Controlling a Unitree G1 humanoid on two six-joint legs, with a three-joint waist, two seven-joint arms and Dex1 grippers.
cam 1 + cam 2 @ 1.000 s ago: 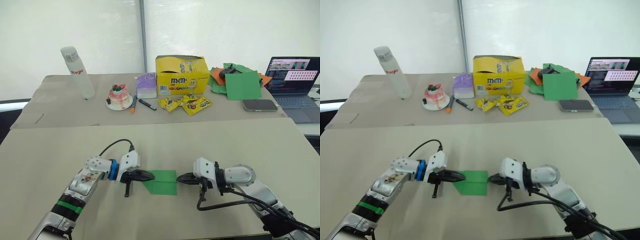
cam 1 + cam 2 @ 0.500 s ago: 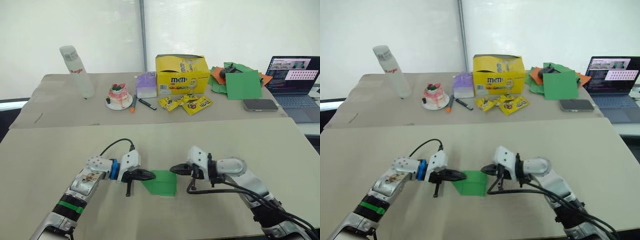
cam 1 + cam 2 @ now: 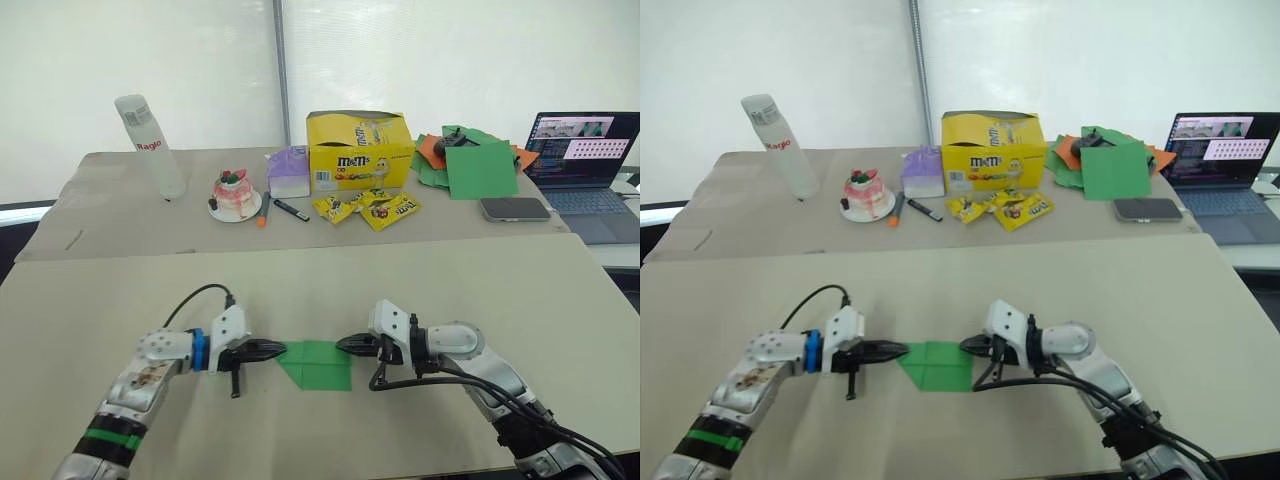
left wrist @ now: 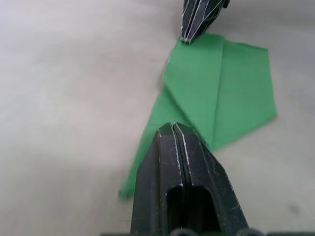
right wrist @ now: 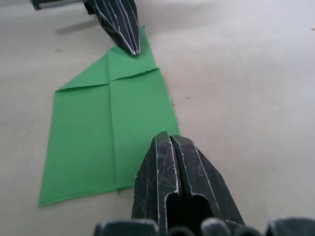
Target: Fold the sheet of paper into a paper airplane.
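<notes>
Green, thin and bright, the sheet of paper (image 3: 318, 364) lies flat on the beige front table (image 3: 480, 290), between the two grippers. It has a crease down its middle, and the corner on the robot's left is folded over, so that end is slanted toward a point; the other end is square.

The left gripper (image 3: 281, 348) has its two black fingers pressed together, and the tip rests at the pointed end of the paper, at the edge. The right gripper (image 3: 340, 344) also has its fingers closed together, with nothing between them, and its tip touches the far corner at the square end. Both seem to press the paper down, not to hold it.

I judge that the work is at an early folding step: one nose corner is made, the other folds are not yet done. The next move probably needs one tip to pin the paper while the other lifts an edge and brings it over to the middle crease. The paper is light and can slide on the smooth table, so the pinning must be firm.

Nothing stands near the paper. On the back table, well apart, there are a white plastic bottle (image 3: 151, 146), a small pink cake on a plate (image 3: 236, 193), a yellow candy box (image 3: 361, 150) with yellow candy packets (image 3: 366, 207) in front, a heap of orange and green papers (image 3: 475, 160), a phone (image 3: 515, 208) and an open laptop (image 3: 588, 170).
</notes>
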